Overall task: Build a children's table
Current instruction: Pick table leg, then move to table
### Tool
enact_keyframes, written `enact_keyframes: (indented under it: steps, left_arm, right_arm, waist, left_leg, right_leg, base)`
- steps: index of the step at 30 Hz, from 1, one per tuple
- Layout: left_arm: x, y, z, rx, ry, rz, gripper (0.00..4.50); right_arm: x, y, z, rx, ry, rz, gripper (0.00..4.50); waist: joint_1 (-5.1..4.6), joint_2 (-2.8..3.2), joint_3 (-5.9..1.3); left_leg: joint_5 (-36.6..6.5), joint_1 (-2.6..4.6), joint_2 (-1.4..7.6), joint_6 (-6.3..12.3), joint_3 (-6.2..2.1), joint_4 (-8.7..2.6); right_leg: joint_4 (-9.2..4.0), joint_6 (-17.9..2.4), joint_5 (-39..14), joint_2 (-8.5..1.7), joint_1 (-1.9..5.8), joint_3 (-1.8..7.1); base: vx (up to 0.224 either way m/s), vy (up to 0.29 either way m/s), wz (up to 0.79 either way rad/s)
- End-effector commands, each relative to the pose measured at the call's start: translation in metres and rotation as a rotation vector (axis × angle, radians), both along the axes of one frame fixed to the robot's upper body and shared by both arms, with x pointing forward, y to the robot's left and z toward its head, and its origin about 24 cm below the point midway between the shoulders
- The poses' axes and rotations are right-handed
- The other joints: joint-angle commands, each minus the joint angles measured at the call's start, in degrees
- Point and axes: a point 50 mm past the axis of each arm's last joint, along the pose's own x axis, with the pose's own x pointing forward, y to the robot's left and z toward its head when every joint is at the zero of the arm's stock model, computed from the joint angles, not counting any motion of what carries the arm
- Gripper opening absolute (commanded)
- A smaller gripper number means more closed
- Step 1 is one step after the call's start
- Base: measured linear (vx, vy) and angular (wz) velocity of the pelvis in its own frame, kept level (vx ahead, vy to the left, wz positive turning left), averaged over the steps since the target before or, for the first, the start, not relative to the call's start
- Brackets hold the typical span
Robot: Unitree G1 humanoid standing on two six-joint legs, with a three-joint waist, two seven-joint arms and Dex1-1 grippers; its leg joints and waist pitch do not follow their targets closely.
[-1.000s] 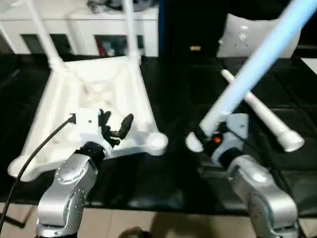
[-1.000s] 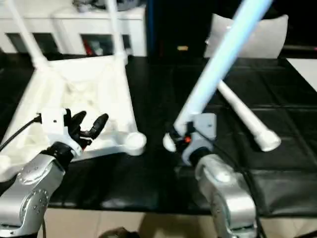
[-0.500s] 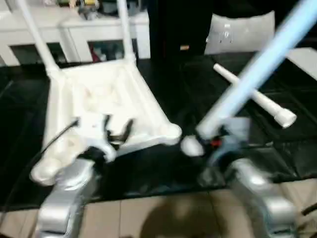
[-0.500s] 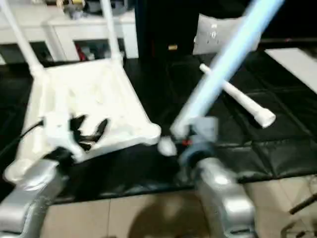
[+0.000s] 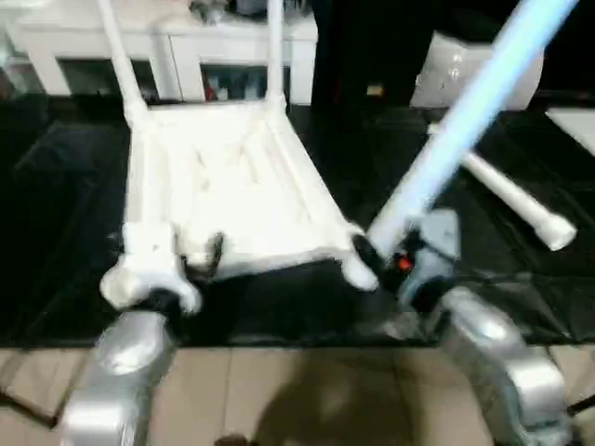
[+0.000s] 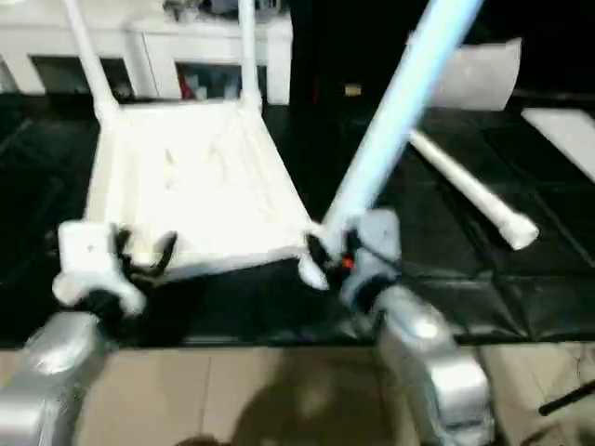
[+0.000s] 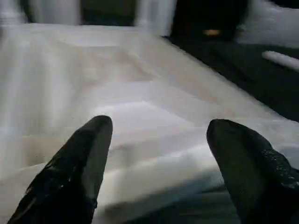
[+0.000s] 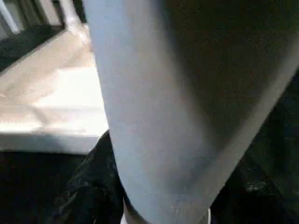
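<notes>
The children's table top (image 5: 232, 186) lies upside down on the black mat, with two white legs (image 5: 116, 56) standing up from its far corners. My left gripper (image 5: 200, 260) is at the top's near rim, close to the near left corner. It is open, and the white rim shows beyond its black fingers (image 7: 74, 172). My right gripper (image 5: 395, 265) is shut on a third leg (image 5: 465, 111), which slants up to the right. This leg's thick end (image 5: 358, 271) is right at the top's near right corner. A fourth leg (image 5: 507, 200) lies loose on the mat to the right.
A white cabinet (image 5: 186, 46) stands behind the mat and a grey-white cushion (image 5: 474, 74) leans at the back right. The black mat (image 5: 56, 186) ends just in front of my arms, where the tiled floor (image 5: 279, 390) begins.
The whole picture has shifted, so the camera moved. The gap between the held leg's thick end and the top's near right corner has closed. Both grippers keep their state.
</notes>
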Motion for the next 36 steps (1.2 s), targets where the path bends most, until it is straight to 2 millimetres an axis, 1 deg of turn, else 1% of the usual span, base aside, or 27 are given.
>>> enact_keyframes:
  steps: [1, 3, 4, 6, 9, 10, 15, 17, 18, 19, 20, 21, 22, 23, 24, 25, 26, 27, 28, 29, 30, 31, 32, 33, 34, 35, 36]
  left_arm:
    - [0.0, 0.002, 0.004, 0.022, -0.022, 0.01, 3.66]
    - [-0.001, 0.001, 0.004, 0.033, -0.017, 0.011, 3.66]
    - [-0.001, 0.001, 0.004, 0.019, -0.022, 0.018, 3.66]
    - [0.0, 0.004, 0.004, 0.013, -0.019, 0.039, 3.66]
    - [0.001, 0.005, 0.005, 0.021, -0.022, 0.035, 3.66]
    - [0.001, 0.004, 0.004, 0.033, -0.008, 0.019, 3.66]
    - [0.001, 0.0, 0.004, 0.008, -0.013, -0.025, 3.66]
    - [0.0, -0.002, 0.003, 0.012, -0.012, -0.051, 3.66]
    - [0.0, -0.004, 0.003, 0.006, -0.013, -0.058, 3.66]
    - [-0.001, -0.004, 0.003, 0.012, -0.012, -0.063, 3.66]
    - [-0.001, -0.004, 0.003, 0.018, -0.011, -0.067, 3.66]
    - [-0.001, -0.004, 0.003, 0.022, -0.011, -0.073, 3.66]
    - [-0.001, -0.005, 0.003, 0.023, -0.011, -0.08, 3.66]
    - [-0.001, -0.005, 0.003, 0.023, -0.011, -0.08, 3.66]
    - [-0.001, -0.005, 0.003, 0.022, -0.01, -0.081, 3.66]
    - [-0.001, -0.005, 0.003, 0.022, -0.01, -0.082, 3.66]
    - [-0.001, -0.005, 0.003, 0.022, -0.01, -0.082, 3.66]
    - [-0.001, -0.004, 0.003, 0.024, -0.01, -0.084, 3.66]
    - [0.0, -0.004, 0.003, 0.027, -0.01, -0.085, 3.66]
    - [0.0, -0.004, 0.003, 0.027, -0.009, -0.086, 3.66]
    - [0.0, -0.005, 0.002, 0.03, -0.01, -0.088, 3.66]
    - [0.0, -0.005, 0.003, 0.031, -0.012, -0.09, 3.66]
    - [0.0, -0.006, 0.003, 0.031, -0.013, -0.092, 3.66]
    - [0.001, -0.006, 0.003, 0.031, -0.014, -0.093, 3.66]
    - [0.001, -0.006, 0.003, 0.03, -0.016, -0.093, 3.66]
    - [0.0, -0.007, 0.003, 0.028, -0.017, -0.093, 3.66]
    - [0.001, -0.007, 0.002, 0.043, -0.012, -0.099, 3.66]
  right_arm:
    - [0.001, 0.003, 0.005, 0.014, -0.018, 0.019, 1.89]
    - [0.001, 0.003, 0.005, 0.014, -0.016, 0.021, 1.89]
    - [0.001, 0.004, 0.005, 0.013, -0.016, 0.022, 1.89]
    - [0.0, 0.005, 0.005, 0.016, -0.012, 0.031, 1.89]
    - [-0.002, 0.007, 0.004, 0.024, -0.01, 0.033, 1.89]
    - [-0.003, 0.008, 0.005, 0.024, -0.019, 0.032, 1.89]
    - [-0.002, 0.008, 0.008, 0.04, -0.037, 0.016, 1.89]
    - [-0.002, 0.007, 0.008, 0.038, -0.043, 0.017, 1.89]
    - [-0.001, 0.008, 0.01, 0.03, -0.054, 0.027, 1.89]
    - [-0.001, 0.008, 0.01, 0.026, -0.058, 0.03, 1.89]
    - [-0.001, 0.008, 0.01, 0.023, -0.06, 0.032, 1.89]
    - [-0.001, 0.008, 0.01, 0.024, -0.06, 0.032, 1.89]
    - [-0.001, 0.008, 0.011, 0.024, -0.062, 0.032, 1.89]
    - [-0.001, 0.008, 0.011, 0.024, -0.062, 0.032, 1.89]
    - [-0.001, 0.008, 0.011, 0.026, -0.066, 0.027, 1.89]
    - [0.0, 0.007, 0.011, 0.027, -0.068, 0.021, 1.89]
    - [0.0, 0.007, 0.011, 0.028, -0.068, 0.016, 1.89]
    - [0.0, 0.006, 0.011, 0.03, -0.068, 0.011, 1.89]
    - [0.0, 0.006, 0.011, 0.032, -0.066, 0.008, 1.89]
    - [-0.001, 0.006, 0.011, 0.033, -0.066, 0.007, 1.89]
    - [-0.001, 0.005, 0.01, 0.035, -0.065, 0.007, 1.89]
    - [-0.001, 0.005, 0.01, 0.037, -0.063, 0.005, 1.89]
    - [-0.001, 0.005, 0.01, 0.039, -0.063, 0.004, 1.89]
    - [-0.001, 0.005, 0.01, 0.04, -0.062, 0.003, 1.89]
    - [-0.001, 0.005, 0.01, 0.039, -0.061, 0.002, 1.89]
    - [-0.002, 0.005, 0.01, 0.035, -0.061, -0.001, 1.89]
    - [-0.002, 0.005, 0.01, 0.027, -0.061, -0.004, 1.89]
  waist:
    - [0.74, -0.24, -2.42]
    - [0.2, 0.15, -2.27]
    - [0.09, 0.11, -2.23]
    - [0.08, -0.04, -2.08]
    - [0.2, 0.11, -2.08]
    - [0.33, 0.41, -2.14]
    - [0.27, 0.28, -2.13]
    - [0.26, 0.27, -1.98]
    - [0.19, 0.34, -1.63]
    - [0.02, 0.36, -0.55]
    - [-0.21, 0.33, -0.12]
    - [-0.63, 0.38, 0.1]
    - [-0.89, 1.0, 0.43]
    - [-0.89, 1.0, 0.43]
    - [-1.62, 1.23, 0.05]
    - [-2.14, 2.14, -0.18]
    - [-2.51, 1.84, -0.36]
    - [-2.85, 1.86, -0.72]
    - [-2.99, 1.76, -1.05]
    - [-3.15, 1.54, -1.14]
    - [-2.78, 1.66, -1.81]
    - [-2.45, 1.46, -2.16]
    - [-2.26, 1.41, -2.26]
    - [-1.99, 1.4, -2.85]
    - [-1.98, 2.19, -3.37]
    - [-2.2, 2.3, -3.6]
    - [-3.39, 2.96, -3.88]
  left_leg:
    - [-5.24, 0.85, 4.77, -0.03, -0.79, -3.98]
    - [-10.27, 1.3, 5.67, -1.26, -0.49, -4.71]
    - [-12.17, 1.48, 5.9, -1.66, -0.2, -4.86]
    - [-13.38, 1.65, 6.01, -1.78, 0.17, -4.88]
    - [-13.29, 1.78, 6.04, -1.55, 0.42, -4.82]
    - [-13.05, 1.88, 6.05, -1.55, 0.39, -4.8]
    - [-13.05, 1.9, 6.09, -1.65, 0.57, -4.84]
    - [-18.1, 2.45, 6.13, -2.25, 0.6, -5.01]
    - [-24.36, 3.08, 6.11, -2.88, 0.59, -5.15]
    - [-32.33, 4.19, 5.92, -3.64, 0.62, -5.22]
    - [-36.3, 5.38, 5.58, -4.17, 0.65, -4.68]
    - [-38.81, 6.1, 5.16, -4.24, 0.51, -4.21]
    - [-39.85, 6.53, 4.99, -4.12, 0.38, -4.47]
    - [-39.85, 6.53, 4.99, -4.12, 0.38, -4.47]
    - [-40.08, 6.22, 5.54, -3.91, -0.13, -5.71]
    - [-40.79, 7.0, 5.95, -3.85, -0.54, -6.44]
    - [-40.23, 7.09, 6.14, -3.49, -0.71, -6.75]
    - [-36.29, 6.26, 6.15, -2.34, -0.77, -7.07]
    - [-31.81, 6.49, 5.93, -0.5, -0.11, -6.94]
    - [-28.95, 6.07, 5.73, 0.61, 0.22, -6.74]
    - [-19.84, 4.75, 4.66, 3.17, 1.17, -5.76]
    - [-11.69, 3.65, 3.83, 5.47, 1.86, -4.62]
    - [-8.57, 2.9, 3.53, 6.49, 1.99, -4.21]
    - [-3.53, 3.2, 3.18, 8.58, 2.02, -3.55]
    - [1.75, 4.07, 3.04, 11.45, 1.34, -3.28]
    - [4.35, 5.35, 3.22, 13.71, 0.67, -3.2]
    - [10.92, 9.81, 5.47, 21.1, -2.47, -3.02]
  right_leg:
    - [-6.2, -1.58, -6.46, -5.38, 1.35, 2.7]
    - [-5.58, -5.18, -3.41, -4.16, 0.87, 2.34]
    - [-5.53, -6.48, -2.66, -4.17, 0.91, 2.37]
    - [-5.59, -7.41, -2.4, -4.23, 0.93, 2.58]
    - [-5.61, -7.54, -1.39, -4.28, 0.92, 2.77]
    - [-5.46, -7.52, -0.57, -4.26, 0.91, 2.76]
    - [-5.37, -7.76, 1.2, -4.28, 1.02, 2.76]
    - [-5.68, -7.17, -4.73, -4.32, 1.32, 2.7]
    - [-6.46, -6.45, -13.88, -4.31, 1.39, 2.72]
    - [-8.06, -5.66, -26.74, -4.13, 0.87, 2.47]
    - [-9.14, -4.9, -33.99, -4.14, 0.26, 2.04]
    - [-10.2, -3.74, -41.04, -3.91, 1.19, 1.16]
    - [-10.83, -3.07, -42.17, -3.48, 1.85, 0.36]
    - [-10.83, -3.07, -42.17, -3.48, 1.85, 0.36]
    - [-10.36, -3.52, -35.4, -3.18, 3.66, 0.04]
    - [-9.75, -4.45, -29.49, -2.85, 3.78, -0.07]
    - [-9.55, -5.14, -26.37, -2.74, 4.02, -0.03]
    - [-9.09, -6.62, -20.36, -2.75, 5.2, 0.09]
    - [-8.97, -8.53, -15.21, -2.94, 5.45, 0.38]
    - [-8.91, -9.52, -13.02, -3.05, 5.98, 0.56]
    - [-9.08, -10.3, -7.93, -3.23, 7.87, 0.83]
    - [-9.2, -10.37, -4.24, -3.33, 9.07, 1.04]
    - [-9.34, -9.88, -3.54, -3.19, 9.63, 0.95]
    - [-8.82, -8.9, 0.28, -2.53, 9.9, 0.79]
    - [-7.65, -6.97, 5.6, -1.2, 9.8, 0.0]
    - [-6.9, -5.46, 8.02, -0.29, 9.07, -0.6]
    - [-3.67, -2.3, 7.84, 0.7, 4.97, -1.99]
  base:
    - [-0.02, -0.093, -0.05]
    - [-0.009, -0.052, -0.06]
    - [0.0, 0.0, 0.0]
    - [0.0, 0.0, 0.0]
    - [0.0, 0.0, 0.0]
    - [0.0, 0.0, 0.0]
    - [0.0, 0.0, 0.0]
    - [0.0, 0.0, 0.0]
    - [0.0, 0.0, 0.0]
    - [0.0, 0.0, 0.0]
    - [0.0, 0.0, 0.0]
    - [0.0, 0.0, 0.0]
    - [0.0, 0.0, 0.0]
    - [0.054, 0.042, -0.15]
    - [0.054, 0.042, -0.15]
    - [0.072, 0.049, -0.1]
    - [0.089, 0.045, -0.09]
    - [0.089, 0.045, -0.09]
    - [0.104, 0.03, -0.05]
    - [0.139, 0.007, 0.03]
    - [0.139, 0.007, 0.03]
    - [0.138, -0.004, 0.02]
    - [0.124, -0.005, 0.06]
    - [0.124, -0.005, 0.06]
    - [0.156, -0.002, 0.07]
    - [0.209, -0.002, 0.07]
    - [0.209, -0.002, 0.07]
